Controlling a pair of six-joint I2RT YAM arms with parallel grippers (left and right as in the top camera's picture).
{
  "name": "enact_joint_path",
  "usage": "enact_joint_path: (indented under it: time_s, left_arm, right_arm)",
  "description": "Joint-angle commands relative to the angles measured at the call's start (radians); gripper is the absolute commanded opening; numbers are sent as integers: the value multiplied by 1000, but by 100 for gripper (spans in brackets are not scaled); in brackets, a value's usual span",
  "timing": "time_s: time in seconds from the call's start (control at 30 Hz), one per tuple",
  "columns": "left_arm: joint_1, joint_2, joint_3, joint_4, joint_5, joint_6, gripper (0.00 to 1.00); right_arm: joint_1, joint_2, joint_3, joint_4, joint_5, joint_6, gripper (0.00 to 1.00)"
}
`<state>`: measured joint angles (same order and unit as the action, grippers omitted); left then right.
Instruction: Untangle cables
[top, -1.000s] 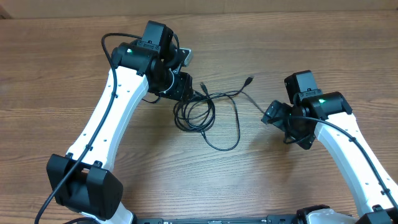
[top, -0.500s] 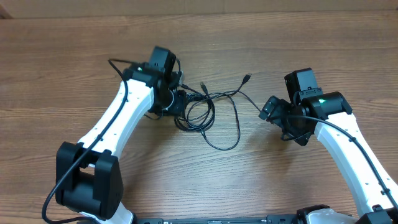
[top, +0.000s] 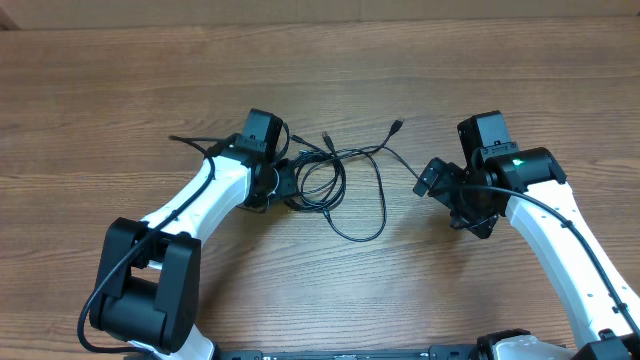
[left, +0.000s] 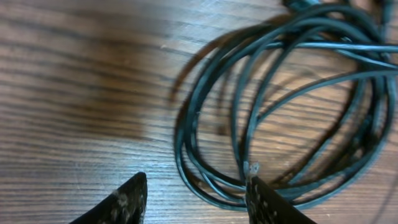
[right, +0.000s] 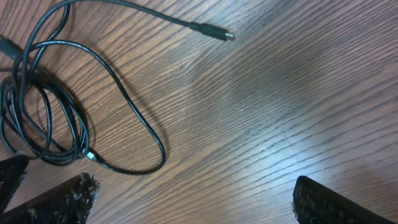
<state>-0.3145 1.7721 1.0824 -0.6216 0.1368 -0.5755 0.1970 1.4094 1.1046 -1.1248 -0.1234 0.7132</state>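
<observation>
Cables (top: 335, 180) coiled on table (top: 100, 100) beside left pincer (left: 196, 180), part-open, empty; right pincer (right: 193, 186) wide open, empty.

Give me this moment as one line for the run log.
cables: tangled on table | left hand: open at coil edge, gripping nothing | right hand: open, empty, apart from cables

The left arm (top: 195, 200) swings in, and its big black elbow slides from the lower left corner a bit toward the middle. The left gripper (top: 285, 185) comes down from the upper part of the frame to the left edge of the cables (top: 335, 180). The right gripper (top: 432, 180) shifts a tiny bit left.
</observation>
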Motion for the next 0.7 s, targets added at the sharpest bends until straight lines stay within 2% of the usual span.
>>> enact_joint_path:
  time_s: [0.0,0.13,0.3,0.47,0.67]
  left_arm:
    - [0,8,-31,26,-59,-88,47]
    - [0,8,-32,28,-59,-87,39]
    - [0,8,-32,32,-67,-92,39]
    - [0,8,-32,42,-101,-148,35]
    - [-1,8,-33,59,-100,-147,36]
  right_arm:
    - [-1,-5,7,-2,-13,-4,100]
    - [-1,-5,7,-4,-13,-4,100]
    - [-1,-5,7,-12,-14,-4,100]
    - [-1,-5,7,-25,-14,-4,100]
    - [-1,-5,7,-26,-14,-4,100]
